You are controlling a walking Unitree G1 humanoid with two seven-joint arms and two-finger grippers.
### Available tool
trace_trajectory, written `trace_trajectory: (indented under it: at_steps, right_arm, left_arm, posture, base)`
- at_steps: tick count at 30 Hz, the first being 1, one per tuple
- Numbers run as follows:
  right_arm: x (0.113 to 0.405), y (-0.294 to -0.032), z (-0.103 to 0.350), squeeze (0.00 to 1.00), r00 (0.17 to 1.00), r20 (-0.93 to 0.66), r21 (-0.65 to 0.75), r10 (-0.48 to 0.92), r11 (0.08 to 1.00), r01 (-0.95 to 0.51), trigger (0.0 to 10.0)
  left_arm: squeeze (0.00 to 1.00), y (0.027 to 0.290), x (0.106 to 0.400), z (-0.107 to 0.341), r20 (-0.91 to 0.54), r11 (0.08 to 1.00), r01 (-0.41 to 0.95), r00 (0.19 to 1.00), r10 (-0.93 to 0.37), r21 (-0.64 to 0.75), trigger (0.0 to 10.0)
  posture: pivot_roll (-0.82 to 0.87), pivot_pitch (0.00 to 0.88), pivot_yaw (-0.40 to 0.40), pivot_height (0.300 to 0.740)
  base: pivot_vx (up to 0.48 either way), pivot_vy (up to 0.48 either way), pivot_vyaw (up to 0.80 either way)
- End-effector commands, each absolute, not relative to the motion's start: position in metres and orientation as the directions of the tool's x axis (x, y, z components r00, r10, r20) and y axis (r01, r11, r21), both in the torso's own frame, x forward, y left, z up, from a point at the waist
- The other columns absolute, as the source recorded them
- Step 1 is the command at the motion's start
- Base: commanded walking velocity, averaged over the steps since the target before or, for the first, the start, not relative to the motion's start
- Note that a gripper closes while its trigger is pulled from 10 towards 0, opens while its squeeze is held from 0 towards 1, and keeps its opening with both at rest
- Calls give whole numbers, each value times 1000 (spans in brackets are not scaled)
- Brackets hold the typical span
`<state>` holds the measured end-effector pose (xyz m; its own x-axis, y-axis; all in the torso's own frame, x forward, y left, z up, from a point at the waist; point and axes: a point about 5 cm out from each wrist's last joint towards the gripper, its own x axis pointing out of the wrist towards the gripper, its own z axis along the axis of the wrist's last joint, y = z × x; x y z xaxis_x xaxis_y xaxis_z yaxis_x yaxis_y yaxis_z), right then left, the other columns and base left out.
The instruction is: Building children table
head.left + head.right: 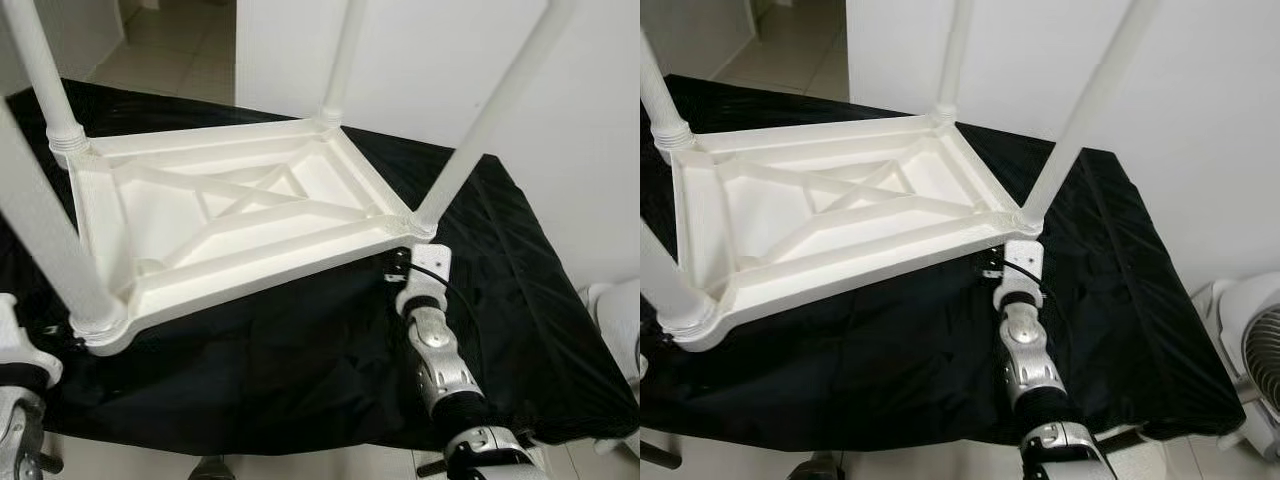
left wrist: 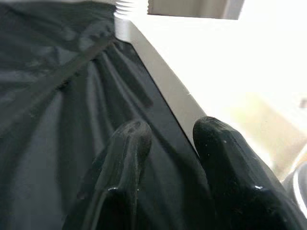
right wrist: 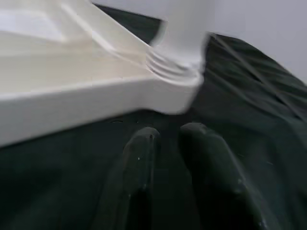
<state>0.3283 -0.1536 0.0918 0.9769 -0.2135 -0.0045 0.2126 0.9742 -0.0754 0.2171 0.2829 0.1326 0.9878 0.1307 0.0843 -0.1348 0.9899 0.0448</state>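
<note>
Your white plastic children's table [image 1: 230, 215] lies upside down on the black cloth [image 1: 500, 300] covering the surface, four legs [image 1: 480, 130] screwed in and pointing up. Your right hand [image 3: 165, 136] sits just under the near right corner, fingers slightly apart and gripping nothing; your left hand [image 2: 165, 139] rests by the near left edge, fingers likewise apart. Lift both corners evenly when you turn it (the legs look top-heavy). No brand or writing is readable.
</note>
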Motion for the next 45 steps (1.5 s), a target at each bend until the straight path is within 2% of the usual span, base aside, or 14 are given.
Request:
trace_trajectory:
  at_steps: [1,2,4,5,8,11,13,24,31,34,36,37,39,45]
  right_arm:
    - [326,-165,85,0,956,-43,-97,-291,953,286,10000]
    - [326,-165,85,0,956,-43,-97,-291,953,286,10000]
    - [325,-172,83,0,935,-65,-89,-349,935,343,10000]
    - [325,-172,83,0,935,-65,-89,-349,935,343,10000]
    - [330,-169,80,0,936,-103,-55,-337,942,332,10000]
    - [332,-168,81,0,937,-111,-47,-331,944,328,10000]
    - [340,-164,86,0,946,-106,-49,-308,951,304,10000]
    - [353,-166,97,0,942,-107,-60,-319,947,314,10000]
    - [354,-168,97,0,932,-113,-66,-344,939,338,10000]
    - [354,-167,96,0,933,-107,-71,-345,938,339,10000]
    - [352,-166,93,0,935,-105,-76,-338,940,331,10000]
    - [352,-166,93,0,935,-105,-76,-338,940,331,10000]
    - [350,-166,90,0,935,-111,-79,-336,941,329,10000]
    - [349,-165,87,0,935,-116,-85,-336,941,328,10000]
  left_arm:
    - [0,257,224,120,24,999,-28,999,28,30,10000]
    - [0,257,224,120,24,999,-28,999,28,30,10000]
    - [0,234,227,111,-7,998,56,998,-56,39,10000]
    - [0,234,227,111,-7,998,56,998,-56,39,10000]
    - [0,208,232,105,-24,987,154,988,-153,37,10000]
    - [0,202,233,104,-22,985,170,985,-170,32,10000]
    - [0,187,239,103,-21,977,209,978,-208,37,10000]
    - [0,162,236,107,-4,941,333,943,-333,55,10000]
    - [0,162,234,106,-15,940,329,944,-329,89,10000]
    - [0,177,237,105,-17,959,241,970,-241,148,10000]
    - [0,193,239,111,16,974,129,991,-135,188,10000]
    - [0,193,239,111,16,974,129,991,-135,188,10000]
    - [0,206,241,120,62,982,36,997,-48,184,10000]
    - [0,219,239,141,131,976,-26,991,-2,216,10000]
  posture:
    - [297,68,-135,740]
    - [297,68,-135,740]
    - [301,66,-139,740]
    - [301,66,-139,740]
    - [298,55,-138,740]
    - [298,55,-138,740]
    - [294,46,-138,740]
    - [290,54,-135,740]
    - [290,55,-135,740]
    - [288,60,-132,740]
    - [284,62,-130,740]
    - [284,62,-130,740]
    - [284,65,-129,740]
    - [276,63,-127,740]
  base:
    - [0,0,0]
    - [0,0,0]
    - [0,0,0]
    - [0,0,0]
    - [0,0,0]
    - [0,0,0]
    - [0,0,0]
    - [0,0,0]
    - [0,0,0]
    - [0,0,0]
    - [0,0,0]
    - [0,0,0]
    - [0,0,0]
    - [0,0,0]
